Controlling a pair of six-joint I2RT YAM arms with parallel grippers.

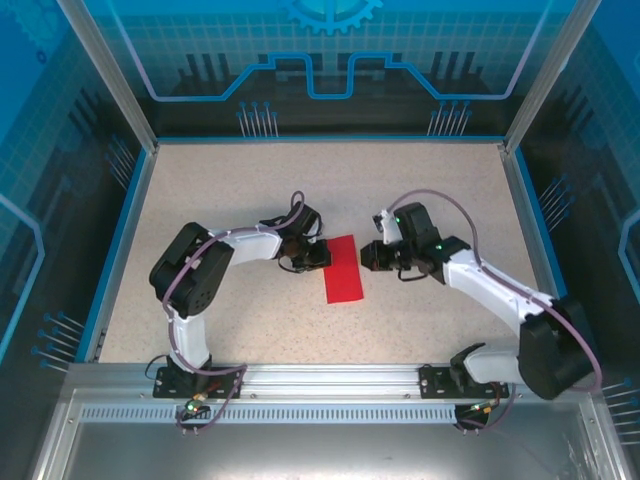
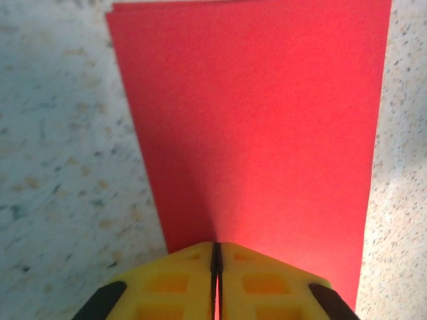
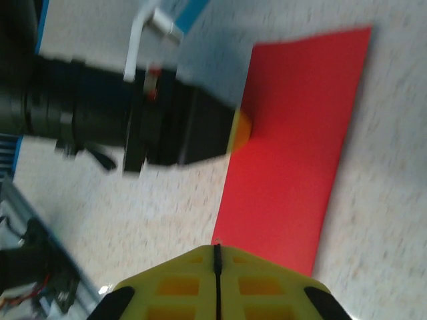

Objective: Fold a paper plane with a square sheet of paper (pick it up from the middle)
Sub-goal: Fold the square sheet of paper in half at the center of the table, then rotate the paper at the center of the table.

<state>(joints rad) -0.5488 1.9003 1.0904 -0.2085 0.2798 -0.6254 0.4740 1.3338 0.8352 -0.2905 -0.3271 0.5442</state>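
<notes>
Speckled beige surface point(image 1: 430, 190) in a blue-walled booth, red sheet of paper point(image 1: 344, 268) lying flat mid-surface as a folded rectangle, left pincer point(image 1: 318, 256) and right pincer point(image 1: 366, 254) both pressed together at its opposite long edges.

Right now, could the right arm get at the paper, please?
Probably yes: the right gripper, shut, sits beside the paper's right edge with nothing between them, and the left gripper is at the opposite edge, out of its way.

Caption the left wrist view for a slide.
Left gripper, fingers closed, at the near edge of the folded red sheet on a speckled table.
</notes>
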